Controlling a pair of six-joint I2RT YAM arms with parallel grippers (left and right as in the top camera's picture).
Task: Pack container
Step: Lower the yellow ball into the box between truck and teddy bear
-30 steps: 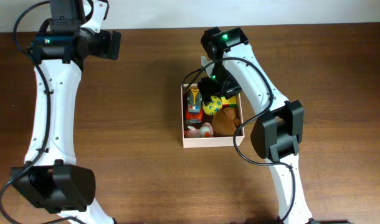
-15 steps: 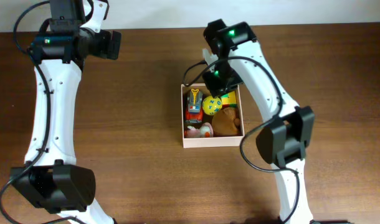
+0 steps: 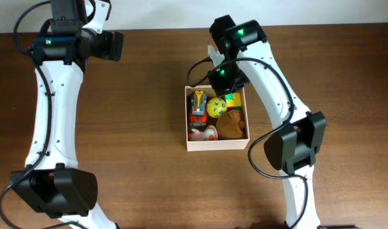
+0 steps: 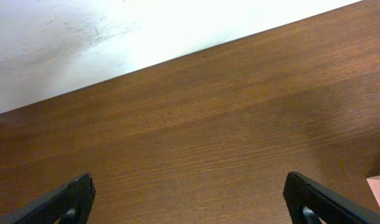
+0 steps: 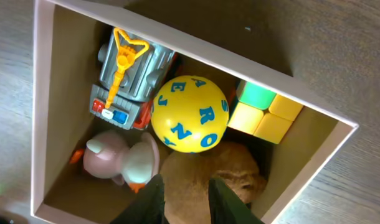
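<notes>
Container [image 3: 217, 145]: square, shallow, white walls, tan inside, packed with toys [image 5: 190, 115]. Left gripper [image 4: 189, 180] fingers spread wide, empty. Right gripper [image 5: 187, 186] fingers nearly together, gripping nothing.

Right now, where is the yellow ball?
In the overhead view the yellow ball lies inside the container, between the toy truck on its left and the yellow-green block on its right.

Dark brown wood-grain surface [image 3: 143, 127], grain running side to side, matte, fills most of the overhead view. White wall [image 3: 168, 13] runs along its far edge. In the left wrist view that wall is brightly lit and slightly scuffed.
</notes>
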